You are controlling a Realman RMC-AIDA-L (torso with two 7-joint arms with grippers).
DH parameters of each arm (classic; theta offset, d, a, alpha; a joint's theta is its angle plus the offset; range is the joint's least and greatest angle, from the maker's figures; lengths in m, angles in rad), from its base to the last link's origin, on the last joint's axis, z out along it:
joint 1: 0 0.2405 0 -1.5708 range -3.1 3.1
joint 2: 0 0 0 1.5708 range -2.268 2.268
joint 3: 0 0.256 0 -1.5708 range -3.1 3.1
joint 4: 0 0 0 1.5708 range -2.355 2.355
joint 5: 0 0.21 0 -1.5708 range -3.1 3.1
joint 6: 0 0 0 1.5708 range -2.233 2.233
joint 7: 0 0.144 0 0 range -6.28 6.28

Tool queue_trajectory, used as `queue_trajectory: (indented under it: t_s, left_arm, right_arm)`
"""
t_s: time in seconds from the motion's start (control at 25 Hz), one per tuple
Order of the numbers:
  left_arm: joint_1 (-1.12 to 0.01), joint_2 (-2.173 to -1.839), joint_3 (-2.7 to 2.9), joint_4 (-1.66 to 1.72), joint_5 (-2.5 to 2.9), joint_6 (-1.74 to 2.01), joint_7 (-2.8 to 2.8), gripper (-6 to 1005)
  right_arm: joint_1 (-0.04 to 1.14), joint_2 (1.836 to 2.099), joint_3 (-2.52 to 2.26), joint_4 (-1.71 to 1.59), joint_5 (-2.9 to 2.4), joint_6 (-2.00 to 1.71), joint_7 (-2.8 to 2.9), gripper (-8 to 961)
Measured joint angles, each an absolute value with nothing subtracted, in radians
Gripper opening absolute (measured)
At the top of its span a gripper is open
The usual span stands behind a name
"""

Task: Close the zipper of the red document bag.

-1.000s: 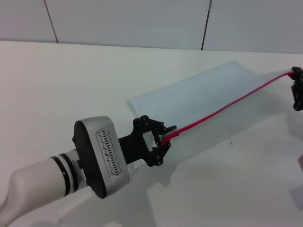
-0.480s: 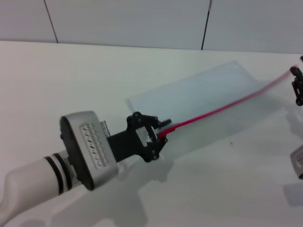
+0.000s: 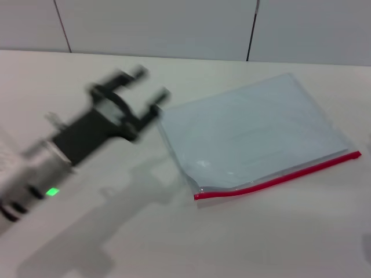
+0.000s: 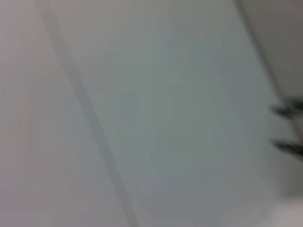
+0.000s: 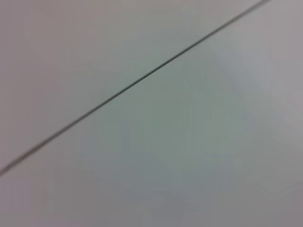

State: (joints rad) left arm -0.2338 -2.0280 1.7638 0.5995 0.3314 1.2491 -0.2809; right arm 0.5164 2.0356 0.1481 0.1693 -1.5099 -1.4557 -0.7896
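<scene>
The red document bag (image 3: 255, 136) lies flat on the white table, a translucent pale blue-grey pouch right of centre in the head view. Its zipper (image 3: 278, 178) is a thin red strip along the near long edge, running from the bag's near left corner to the far right. My left gripper (image 3: 152, 85) hovers blurred beside the bag's far left corner, open and holding nothing. Its dark fingertips (image 4: 288, 109) show at the border of the left wrist view. My right gripper appears in no view; the right wrist view shows only wall.
The white table (image 3: 87, 69) spreads on all sides of the bag. Behind it stands a pale panelled wall with dark seams (image 3: 251, 29), one of which (image 5: 142, 78) crosses the right wrist view.
My left gripper has let go of the zipper's end and swung up and to the left. The right gripper has left the view. The bag has dropped flat onto the table.
</scene>
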Motion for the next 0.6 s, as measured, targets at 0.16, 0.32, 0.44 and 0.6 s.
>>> queue_trajectory:
  t_s: [0.16, 0.32, 0.44, 0.6]
  left_arm:
    - [-0.285, -2.029, 1.709, 0.437, 0.181, 1.434, -0.277, 453]
    - [-0.349, -2.036, 1.704, 0.278, -0.011, 1.568, -0.269, 569]
    - [-0.385, -2.041, 1.704, 0.203, -0.142, 1.616, -0.27, 687]
    - [-0.418, -2.041, 1.705, 0.132, -0.279, 1.615, -0.3, 828]
  right_arm:
    - [0.513, 2.036, 0.156, 0.197, -1.503, -1.523, -0.62, 767]
    - [0.514, 2.036, 0.161, 0.221, -1.503, -1.573, -0.441, 765]
    - [0.517, 2.036, 0.174, 0.234, -1.503, -1.594, -0.323, 764]
    - [0.521, 2.036, 0.194, 0.234, -1.503, -1.589, -0.208, 762]
